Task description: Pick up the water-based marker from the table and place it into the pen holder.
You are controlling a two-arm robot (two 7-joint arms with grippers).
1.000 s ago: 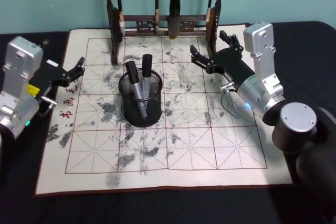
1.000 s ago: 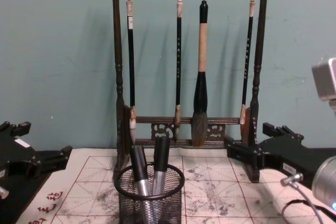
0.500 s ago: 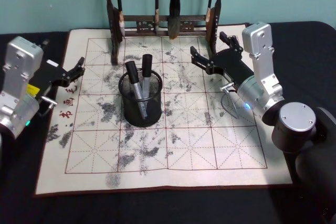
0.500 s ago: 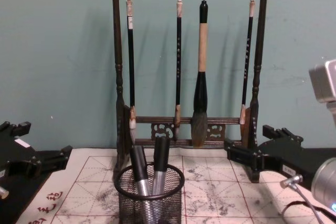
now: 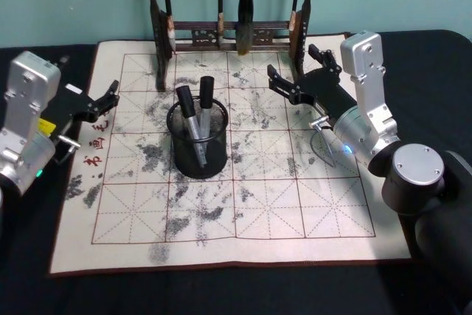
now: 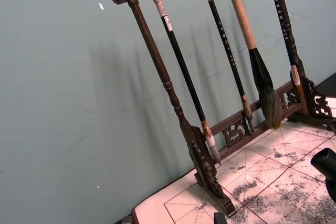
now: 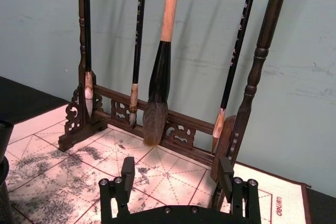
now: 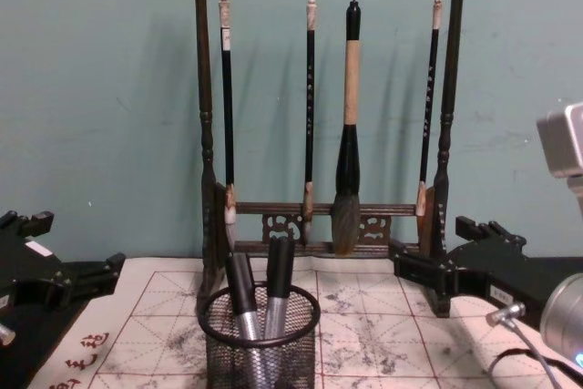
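The pen holder [image 5: 198, 149], a round black wire-mesh cup, stands on the calligraphy mat left of centre. Two water-based markers [image 5: 193, 112] with black caps and silver barrels stand tilted inside it, caps above the rim. From the chest view the pen holder [image 8: 260, 343] is low in the middle, with the markers [image 8: 261, 281] side by side. My right gripper [image 5: 293, 64] hovers open and holds nothing, right of the holder near the rack's right foot; its fingers [image 7: 127, 170] stand wide apart. My left gripper [image 5: 110, 96] rests open at the mat's left edge, away from the holder.
A tall dark wooden brush rack [image 5: 228, 35] with several hanging brushes [image 8: 346, 189] stands along the mat's far edge, just behind the holder and close to my right gripper. The ink-stained gridded mat [image 5: 243, 197] lies on a black table [image 5: 435, 64].
My right arm has shifted very slightly. The holder, the markers and my left arm have stayed where they were.
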